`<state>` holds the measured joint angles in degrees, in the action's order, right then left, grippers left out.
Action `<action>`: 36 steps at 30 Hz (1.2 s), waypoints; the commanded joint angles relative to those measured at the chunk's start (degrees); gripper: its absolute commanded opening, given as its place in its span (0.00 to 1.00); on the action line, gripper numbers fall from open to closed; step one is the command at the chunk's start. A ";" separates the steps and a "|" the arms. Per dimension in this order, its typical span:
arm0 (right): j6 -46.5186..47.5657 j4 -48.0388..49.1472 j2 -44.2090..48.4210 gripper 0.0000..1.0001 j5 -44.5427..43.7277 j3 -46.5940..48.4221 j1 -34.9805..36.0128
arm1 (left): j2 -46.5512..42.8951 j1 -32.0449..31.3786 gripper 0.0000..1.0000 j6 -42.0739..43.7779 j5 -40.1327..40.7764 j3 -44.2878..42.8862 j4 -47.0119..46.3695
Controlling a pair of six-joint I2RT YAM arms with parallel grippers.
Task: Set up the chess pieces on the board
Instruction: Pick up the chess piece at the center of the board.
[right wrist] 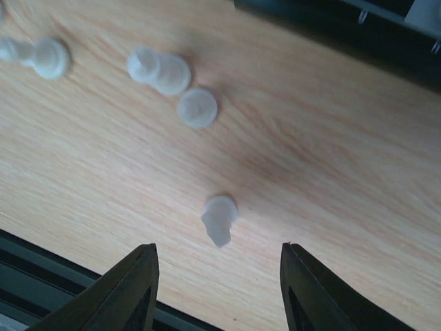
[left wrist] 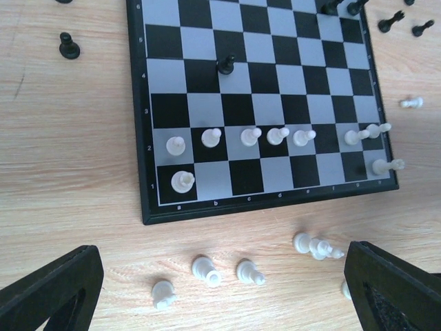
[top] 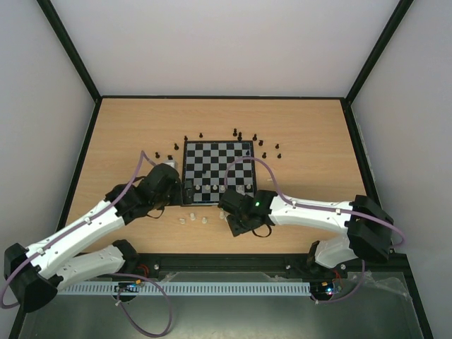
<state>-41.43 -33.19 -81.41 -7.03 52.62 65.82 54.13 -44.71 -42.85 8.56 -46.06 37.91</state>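
Board (top: 215,161): parked mid-bench (top: 311,141). A row of white pawns (left wrist: 249,135) is already stood on the second rank, and the black pieces (top: 236,132) are mostly scattered off the far edge.
Loose white pieces (left wrist: 207,270): a handful are found on the bench just in front of the board's near edge, standing upright.
Left gripper (left wrist: 222,252): fingers are spread wide with nothing held, hung over those loose ones.
Right gripper (right wrist: 217,249): fingers are apart too and empty. One small white piece (right wrist: 220,219) is framed between and just ahead of the tips, not touched.
Handling: it's probably feather-light hard plastic, so it can be expected to be stiff and slick. It's easily flicked or rolled away if one finger gets there first.
Where to grab: it's best taken across the narrow stem, squeezed evenly from both sides. The rounded head is likely to be squirted out.
Pointing: it looks to be stood upright on its round base, seen from above.
Long axis: it seems to be upright rather than laid across the gap, which would suit a pinch. The view is blurred though.
Neighbours: the loose ones seen from the left wrist are all stood upright.
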 commanded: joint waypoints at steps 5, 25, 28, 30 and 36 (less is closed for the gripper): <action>-1.52 -1.14 -0.05 0.48 1.67 -3.39 1.41 | 2.22 -0.08 0.99 0.84 -0.69 1.19 -1.58; 2.40 1.43 -6.03 0.39 1.75 -2.34 1.41 | 3.85 0.06 0.99 0.51 -0.62 1.94 -2.32; 2.62 1.78 -6.83 0.36 1.30 -1.96 1.41 | 3.86 0.06 0.99 0.44 -0.52 1.93 -2.28; 2.76 2.05 -7.13 0.35 1.15 -1.76 1.41 | 3.73 0.06 0.99 0.25 -0.47 1.87 -2.15; 3.49 2.21 -7.98 0.32 0.32 -0.78 1.36 | 3.60 0.07 0.99 0.00 -0.25 1.92 -1.88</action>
<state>-38.79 -29.78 -88.25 -5.28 50.26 66.78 57.82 -44.71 -42.50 7.94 -44.91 35.79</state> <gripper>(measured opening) 0.323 0.991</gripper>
